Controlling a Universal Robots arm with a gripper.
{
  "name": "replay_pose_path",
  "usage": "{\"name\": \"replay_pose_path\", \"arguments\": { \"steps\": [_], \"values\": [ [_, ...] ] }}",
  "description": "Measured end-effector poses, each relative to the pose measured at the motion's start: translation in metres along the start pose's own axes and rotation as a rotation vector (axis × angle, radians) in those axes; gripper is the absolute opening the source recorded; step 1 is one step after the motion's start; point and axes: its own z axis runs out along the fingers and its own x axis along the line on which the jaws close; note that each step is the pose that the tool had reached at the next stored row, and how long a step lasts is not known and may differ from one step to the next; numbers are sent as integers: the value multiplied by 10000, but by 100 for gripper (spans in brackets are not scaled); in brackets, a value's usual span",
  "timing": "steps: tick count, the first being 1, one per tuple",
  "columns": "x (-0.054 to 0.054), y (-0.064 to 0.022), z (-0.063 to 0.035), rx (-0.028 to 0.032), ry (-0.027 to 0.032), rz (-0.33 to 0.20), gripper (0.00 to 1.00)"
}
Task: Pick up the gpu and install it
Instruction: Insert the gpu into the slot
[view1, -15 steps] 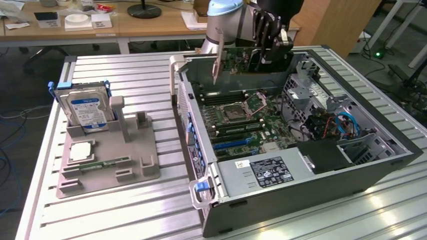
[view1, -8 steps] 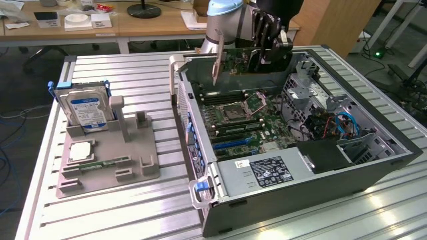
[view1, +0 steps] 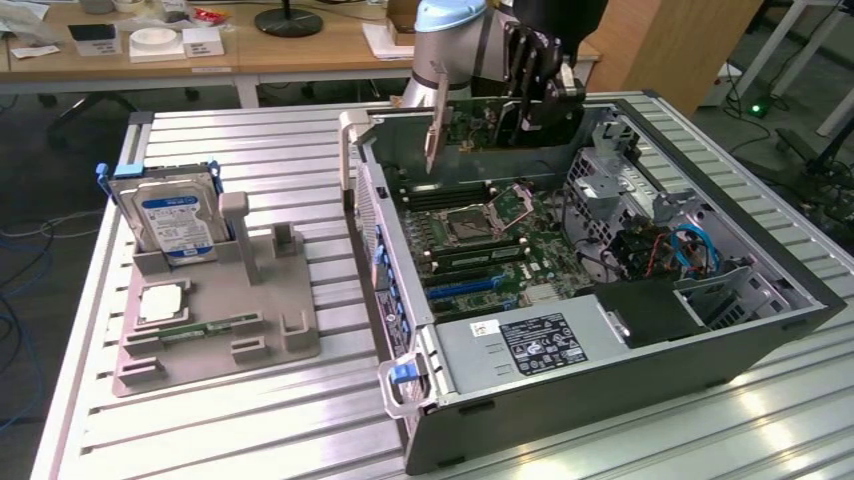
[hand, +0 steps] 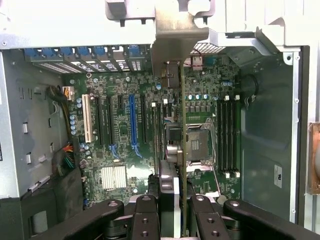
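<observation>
Ribbed aluminium bench (view1: 267, 430), wooden desks behind. On it I see an open sheet-metal PC case (view1: 747, 330) lying on its side, green motherboard (view1: 494, 250) facing up, with long black and blue slots and a square CPU socket. The gripper (view1: 545, 100) has its black fingers (hand: 145, 215) clamped on the gpu (view1: 483, 122), a thin flat card held on edge over the motherboard at the case's far end. Its silvery bracket (view1: 434, 128) hangs on the exterior view's left. I can't tell if the lower edge touches a slot. Well apart, on the exterior view's left, is a grey moulded fixture (view1: 267, 340). A boxy silver hard drive (view1: 171, 215) with a blue-white label stands upright in it, and a narrow green memory stick (view1: 207, 327) lies flat.
</observation>
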Motion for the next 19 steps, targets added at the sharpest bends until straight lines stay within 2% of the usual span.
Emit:
{"name": "replay_pose_path", "arguments": {
  "steps": [5, 9, 14, 17, 19],
  "values": [
    [2, 0, 16, -1, -4, -4, 28],
    [4, 0, 29, 21, -4, -10, 28],
    [6, 1, 45, 34, 106, 5, 28],
    [6, -1, 53, 35, 127, 31, 28],
    [6, -11, 69, 37, 117, 32, 28]
  ]
}}
